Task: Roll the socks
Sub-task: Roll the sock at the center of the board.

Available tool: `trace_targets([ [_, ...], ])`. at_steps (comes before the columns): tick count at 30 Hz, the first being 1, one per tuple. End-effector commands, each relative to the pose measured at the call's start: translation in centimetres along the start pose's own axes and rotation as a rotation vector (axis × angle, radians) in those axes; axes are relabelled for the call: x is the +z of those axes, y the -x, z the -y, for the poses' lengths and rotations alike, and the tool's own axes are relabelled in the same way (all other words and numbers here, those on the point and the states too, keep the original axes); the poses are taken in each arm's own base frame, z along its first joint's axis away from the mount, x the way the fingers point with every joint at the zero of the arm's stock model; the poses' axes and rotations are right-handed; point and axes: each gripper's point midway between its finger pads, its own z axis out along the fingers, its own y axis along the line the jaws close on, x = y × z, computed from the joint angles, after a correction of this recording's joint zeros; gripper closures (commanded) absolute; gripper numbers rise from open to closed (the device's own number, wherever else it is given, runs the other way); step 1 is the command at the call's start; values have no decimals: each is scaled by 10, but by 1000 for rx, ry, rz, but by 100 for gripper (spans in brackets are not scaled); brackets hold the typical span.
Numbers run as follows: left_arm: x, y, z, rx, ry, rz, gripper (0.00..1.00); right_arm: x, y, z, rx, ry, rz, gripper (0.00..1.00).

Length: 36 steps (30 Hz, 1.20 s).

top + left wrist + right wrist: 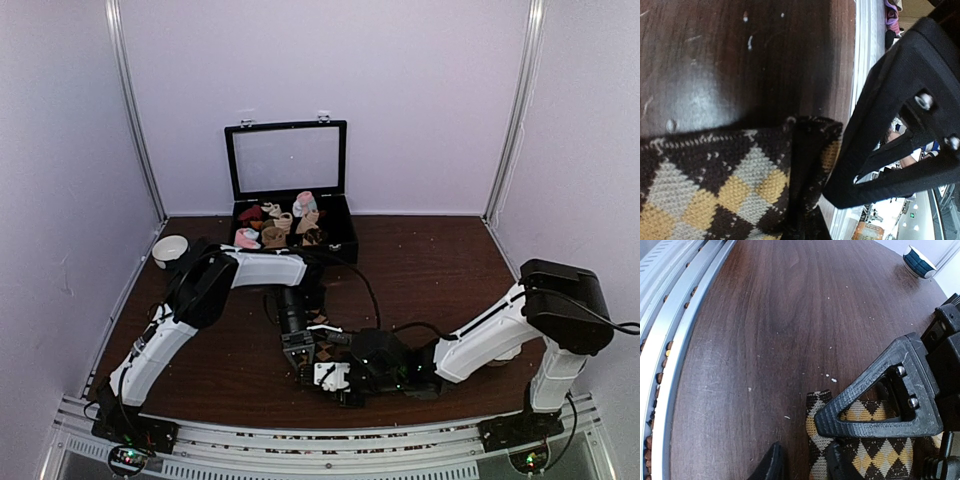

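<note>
The dark brown argyle socks (322, 351) lie flat near the table's front edge and are mostly hidden under both grippers in the top view. In the left wrist view the socks (715, 190) fill the lower left, with a fold bunched up into my left gripper (802, 227), which is shut on that fold. My left gripper (300, 366) points down onto them. My right gripper (805, 466) is open, its two fingertips straddling the socks' end (875, 455). One fingertip is on bare wood and the other on the fabric. It reaches in from the right (325, 378).
An open black case (343, 250) holding small sock rolls stands at the back centre. A small bowl (170, 250) sits at the back left and shows in the right wrist view (919, 261). The metal rail (670, 340) runs along the near table edge, close to both grippers.
</note>
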Motion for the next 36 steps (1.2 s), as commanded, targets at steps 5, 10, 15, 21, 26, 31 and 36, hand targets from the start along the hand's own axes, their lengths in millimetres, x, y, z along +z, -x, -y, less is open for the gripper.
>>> trace_targets([
  [5, 3, 1, -27, 45, 45, -8, 99, -2, 0, 9, -26, -25, -17, 64],
  [10, 4, 1, -27, 43, 44, -9, 99, 0, -12, 9, -6, -4, -38, 67],
  [15, 4, 1, -27, 46, 44, -9, 99, 5, -17, 1, -9, 51, -68, 74],
  [21, 1, 2, -23, 69, 54, 4, 92, 10, -41, -5, 40, 77, -133, 79],
  [26, 1, 1, -23, 70, 65, 3, 86, 8, -58, -13, 99, 125, -170, 94],
  [31, -14, 7, -20, 103, 142, 30, 66, 7, -63, -21, 180, 166, -179, 100],
  [36, -66, 17, -6, 196, 406, 121, 2, 7, -68, -19, 363, 210, -209, 100],
])
